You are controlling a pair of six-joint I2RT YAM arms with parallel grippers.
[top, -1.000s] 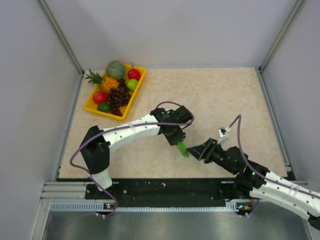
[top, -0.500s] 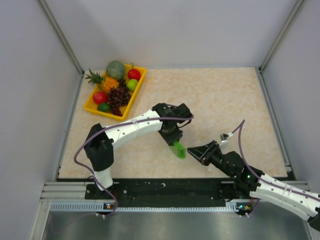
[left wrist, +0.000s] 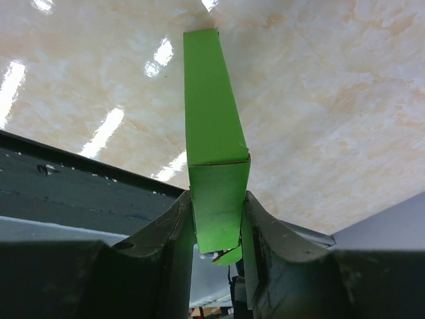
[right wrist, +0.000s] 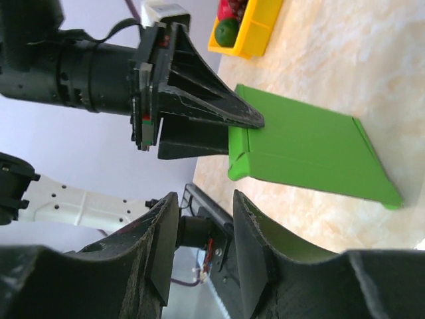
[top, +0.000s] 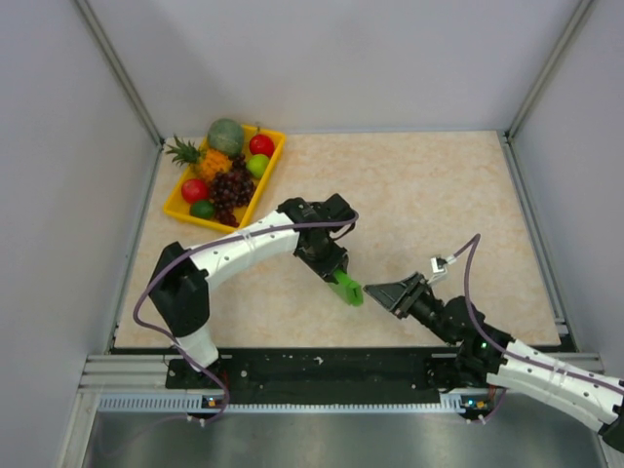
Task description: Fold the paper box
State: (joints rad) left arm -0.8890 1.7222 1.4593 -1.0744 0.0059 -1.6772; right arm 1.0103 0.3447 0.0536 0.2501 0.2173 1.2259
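The paper box [top: 348, 289] is a bright green piece of thin card, partly folded up into a long, narrow box with slim raised edges along its sides. One short end is pinched between the fingers of the left gripper [top: 340, 281], and the rest sticks out past the fingertips, sloping down. It lies just ahead of the right gripper [top: 378, 291], apart from it, with its broad face turned that way.

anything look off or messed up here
Nothing is spilled or damaged. The paper box is partly folded up and clamped in the left gripper, with one small flap poking out crooked beneath it inside the grip. The fruit sits tidy in the yellow tray.
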